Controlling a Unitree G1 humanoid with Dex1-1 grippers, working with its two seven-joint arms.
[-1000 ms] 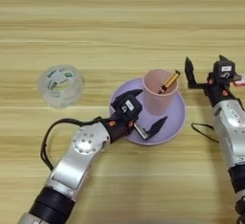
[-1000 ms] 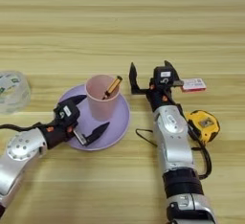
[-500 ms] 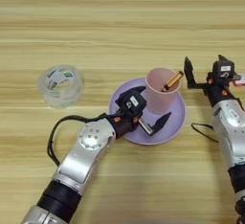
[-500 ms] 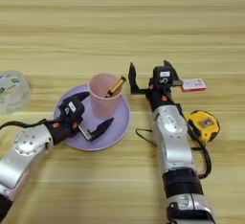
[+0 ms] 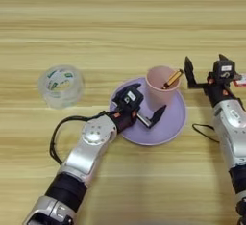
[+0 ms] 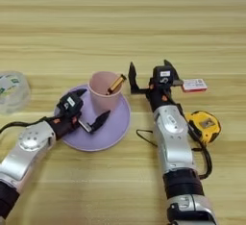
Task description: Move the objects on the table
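Counting cups: one pink cup point(image 6: 104, 93) is standing on the lilac plate point(image 6: 113, 131), one orange-brown stick point(image 6: 115, 83) leaning inside it.
Left gripper: left gripper point(image 5: 147, 107) is hovering over the plate with fingers spread, just beside the cup, gripping nothing.
Right gripper: right gripper point(image 6: 150, 69) is sitting right of the cup, fingers apart, unladen.
Yellow items: one yellow-and-black tape measure point(image 6: 204, 125) is lying beside the right forearm.
Others: one clear tape roll point(image 5: 60, 85), one small red-and-white card point(image 6: 194, 85), all on one table point(image 6: 123, 22).
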